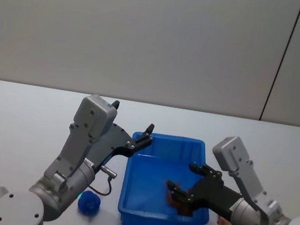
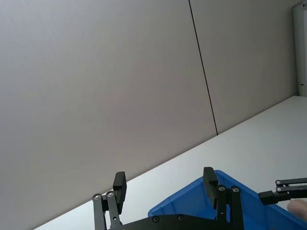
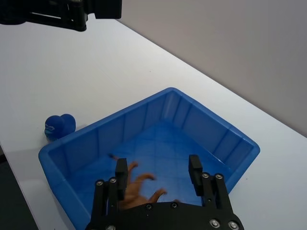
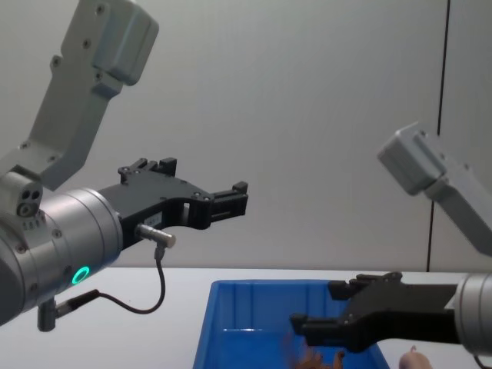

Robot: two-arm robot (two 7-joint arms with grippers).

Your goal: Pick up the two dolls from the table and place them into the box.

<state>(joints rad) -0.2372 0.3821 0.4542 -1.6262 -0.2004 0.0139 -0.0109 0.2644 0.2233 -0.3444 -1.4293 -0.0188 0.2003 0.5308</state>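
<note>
Plain grey wall [image 1: 150, 34] behind, flat white bench [image 1: 15, 116] in front. A rectangular bright blue plastic box [image 1: 151, 223] with ribbed walls sits mid-bench.

The right pincer [image 3: 157, 167] hangs low over the near-right part of the box, fingers spread wide, gripping nothing. The orange-brown doll with thin splayed limbs [image 3: 139, 189] is inside the box right under that pincer. It is blurred, so I can't tell if it rests on the box floor or touches a finger.

The rounded dark blue toy [image 1: 88, 203] sits on the bench just beside the box's near-left corner, outside it and not touching the wall.

The left pincer [image 2: 164, 177] hovers above the box's far-left rim, well above the bench, fingers open and empty.

Judgement: one doll looks delivered, the peach-pink one on the bench right of the box is left to do.

Risks:
- Thin limbs could catch on a right finger as that pincer lifts, dragging the orange-brown doll back over the rim.
- The right pincer must come out and down to the right of the box, so a finger could clip the box rim or shove the box.
- An off-centre squeeze may pop the peach-pink doll sideways or roll it along the bench away from the box.
- It lies close to the box wall, leaving little room for the finger on that side.
</note>
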